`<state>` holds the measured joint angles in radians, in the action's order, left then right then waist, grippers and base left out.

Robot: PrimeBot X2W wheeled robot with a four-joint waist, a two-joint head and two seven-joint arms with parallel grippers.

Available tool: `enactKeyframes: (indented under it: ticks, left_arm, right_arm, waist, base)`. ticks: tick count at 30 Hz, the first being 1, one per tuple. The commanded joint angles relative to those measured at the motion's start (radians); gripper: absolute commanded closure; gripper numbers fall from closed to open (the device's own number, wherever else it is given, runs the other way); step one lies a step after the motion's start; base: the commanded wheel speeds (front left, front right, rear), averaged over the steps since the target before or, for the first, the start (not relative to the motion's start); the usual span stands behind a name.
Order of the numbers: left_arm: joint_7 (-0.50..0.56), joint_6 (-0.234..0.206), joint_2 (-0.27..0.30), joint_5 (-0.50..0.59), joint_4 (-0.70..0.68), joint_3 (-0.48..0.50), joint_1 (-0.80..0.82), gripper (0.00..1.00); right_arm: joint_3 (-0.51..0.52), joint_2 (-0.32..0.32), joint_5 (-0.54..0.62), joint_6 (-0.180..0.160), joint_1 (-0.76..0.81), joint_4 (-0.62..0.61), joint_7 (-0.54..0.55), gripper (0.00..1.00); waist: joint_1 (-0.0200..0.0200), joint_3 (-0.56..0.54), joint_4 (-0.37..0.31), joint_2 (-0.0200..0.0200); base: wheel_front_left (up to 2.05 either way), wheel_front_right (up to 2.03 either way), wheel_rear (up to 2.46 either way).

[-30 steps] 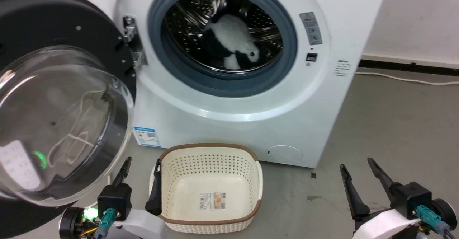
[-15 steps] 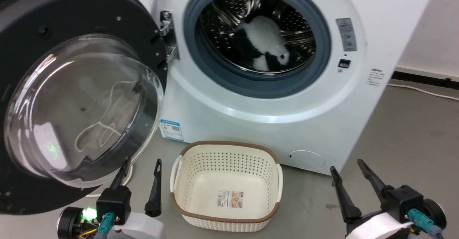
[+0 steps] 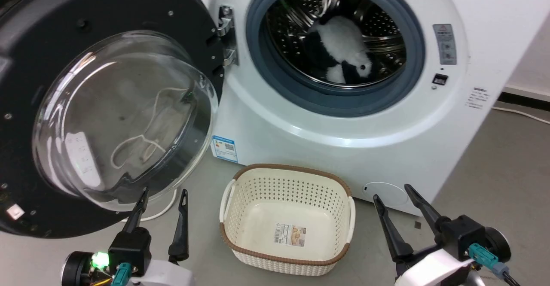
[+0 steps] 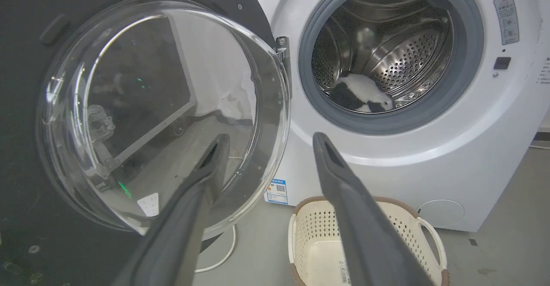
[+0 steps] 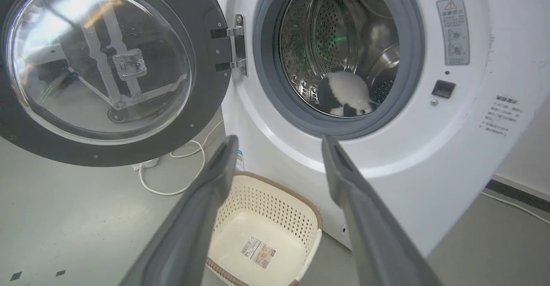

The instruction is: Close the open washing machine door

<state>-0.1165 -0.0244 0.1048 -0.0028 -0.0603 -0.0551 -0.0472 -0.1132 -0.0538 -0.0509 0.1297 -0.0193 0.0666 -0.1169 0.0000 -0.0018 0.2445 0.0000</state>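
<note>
The washing machine door, round, glossy black with a bulging clear glass bowl, hangs wide open on its hinge at the left of the white washing machine. A black-and-white soft toy lies in the steel drum. Low at the left, my left gripper stands open just below the door's glass, apart from it. My right gripper is open too, low at the right before the machine's round cap.
A cream perforated basket with a brown rim stands empty on the grey floor before the machine, between my grippers. A white cable lies on the floor under the door. A wall rises behind the machine at the right.
The whole head view has shifted right, so the camera has turned left. The door stays open. Both grippers stay open, low in the picture.
</note>
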Motion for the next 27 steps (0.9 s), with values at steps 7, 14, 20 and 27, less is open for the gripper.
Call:
enactKeyframes:
  ticks: [7,14,20,27]
  left_arm:
    - [-0.024,-0.010,0.011,-0.005,-0.016,-0.007,-0.027,0.00]
    - [-0.042,-0.011,0.023,-0.010,-0.023,-0.008,-0.045,0.00]
    - [-0.055,-0.009,0.029,-0.011,-0.028,-0.009,-0.049,0.00]
    - [-0.070,-0.010,0.035,-0.015,-0.034,-0.005,-0.056,0.00]
  right_arm:
    - [-0.026,-0.006,-0.031,0.001,-0.029,0.026,-0.023,0.00]
    - [-0.048,-0.009,-0.033,0.001,-0.027,0.042,-0.042,0.00]
    - [-0.067,-0.014,-0.031,0.001,-0.032,0.056,-0.055,0.00]
    - [-0.083,-0.014,-0.030,0.001,-0.032,0.070,-0.069,0.00]
  waist:
    - [0.0000,-0.001,0.034,0.0000]
    - [0.0000,-0.003,0.071,0.0000]
    - [0.0000,-0.004,0.096,0.0000]
    - [0.0000,-0.004,0.125,0.0000]
  base:
    - [0.00,0.00,0.00]
    - [0.00,0.00,0.00]
    - [0.00,0.00,0.00]
    - [0.00,0.00,0.00]
